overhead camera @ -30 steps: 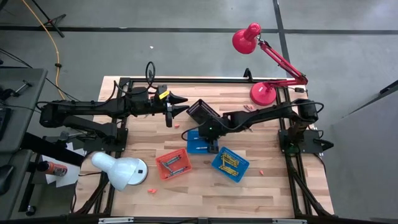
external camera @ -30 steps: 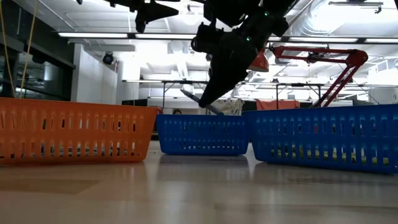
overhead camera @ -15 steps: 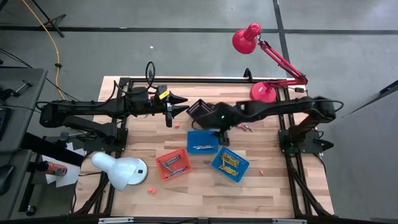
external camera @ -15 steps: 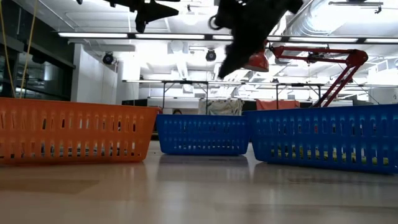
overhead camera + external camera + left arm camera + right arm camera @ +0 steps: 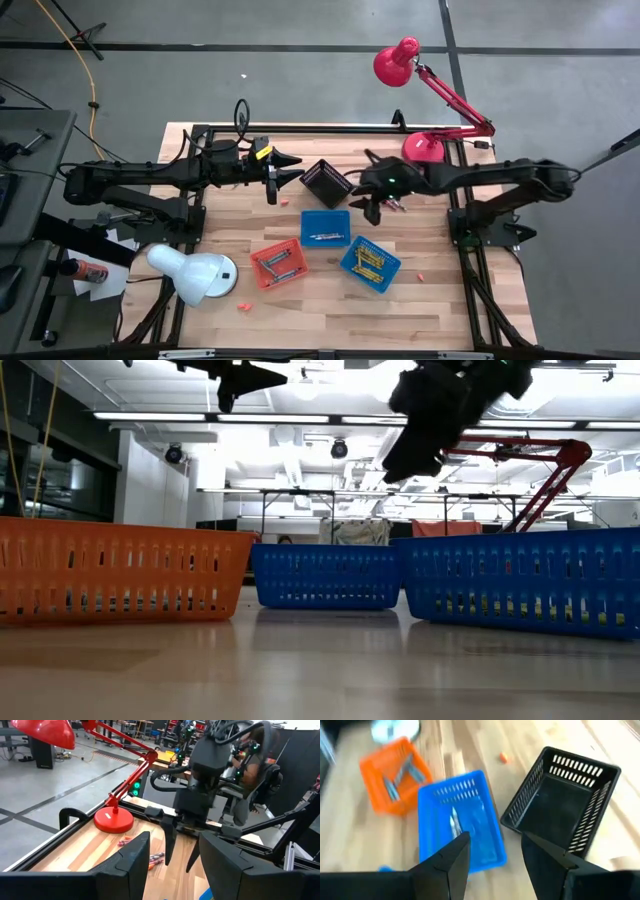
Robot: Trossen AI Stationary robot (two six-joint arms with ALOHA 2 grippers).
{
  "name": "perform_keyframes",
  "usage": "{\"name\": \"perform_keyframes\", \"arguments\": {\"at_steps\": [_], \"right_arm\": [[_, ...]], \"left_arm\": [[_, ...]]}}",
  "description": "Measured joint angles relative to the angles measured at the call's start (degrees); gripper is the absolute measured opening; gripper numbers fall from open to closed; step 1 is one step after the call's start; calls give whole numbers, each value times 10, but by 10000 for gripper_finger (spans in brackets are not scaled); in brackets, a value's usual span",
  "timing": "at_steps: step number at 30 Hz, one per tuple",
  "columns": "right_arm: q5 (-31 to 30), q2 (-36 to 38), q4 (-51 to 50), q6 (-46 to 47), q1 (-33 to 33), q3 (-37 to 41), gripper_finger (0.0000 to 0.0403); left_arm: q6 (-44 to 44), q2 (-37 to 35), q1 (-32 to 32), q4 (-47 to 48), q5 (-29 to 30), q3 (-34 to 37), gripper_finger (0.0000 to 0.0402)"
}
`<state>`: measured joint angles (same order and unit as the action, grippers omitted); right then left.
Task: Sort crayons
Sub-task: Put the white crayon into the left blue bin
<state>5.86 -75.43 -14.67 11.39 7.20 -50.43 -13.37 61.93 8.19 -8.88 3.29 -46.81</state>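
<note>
Wooden table [image 5: 430, 300] carries thin mixed-colour crayons [image 5: 278, 263] in baskets; right gripper [image 5: 372, 203] and left gripper [image 5: 292, 168] hang part open, empty.

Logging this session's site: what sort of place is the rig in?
Probably a robotics lab or workshop: a wooden table in a black frame on bare concrete floor, exposed ceiling lights overhead, and more workbenches in the room behind.

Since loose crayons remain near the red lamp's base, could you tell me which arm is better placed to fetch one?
Probably the right: its open claw hangs beside those crayons, while the left claw waits beyond the black basket.
</note>
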Motion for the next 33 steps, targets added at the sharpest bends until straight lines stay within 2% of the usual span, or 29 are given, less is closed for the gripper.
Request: {"name": "perform_keyframes", "arguments": {"at_steps": [6, 11, 15, 22, 33], "right_arm": [[-12, 67, 318, 152, 0, 133, 172], [-30, 74, 523, 159, 0, 151, 172], [-43, 74, 543, 118, 0, 129, 172], [-43, 73, 535, 102, 0, 107, 172], [-42, 73, 500, 141, 0, 108, 172]], "left_arm": [[0, 0, 0, 0, 0, 0, 158], [0, 0, 0, -1, 0, 0, 158], [0, 0, 0, -1, 0, 0, 158], [0, 0, 0, 0, 0, 0, 158], [1, 0, 0, 0, 4, 0, 158]]}}
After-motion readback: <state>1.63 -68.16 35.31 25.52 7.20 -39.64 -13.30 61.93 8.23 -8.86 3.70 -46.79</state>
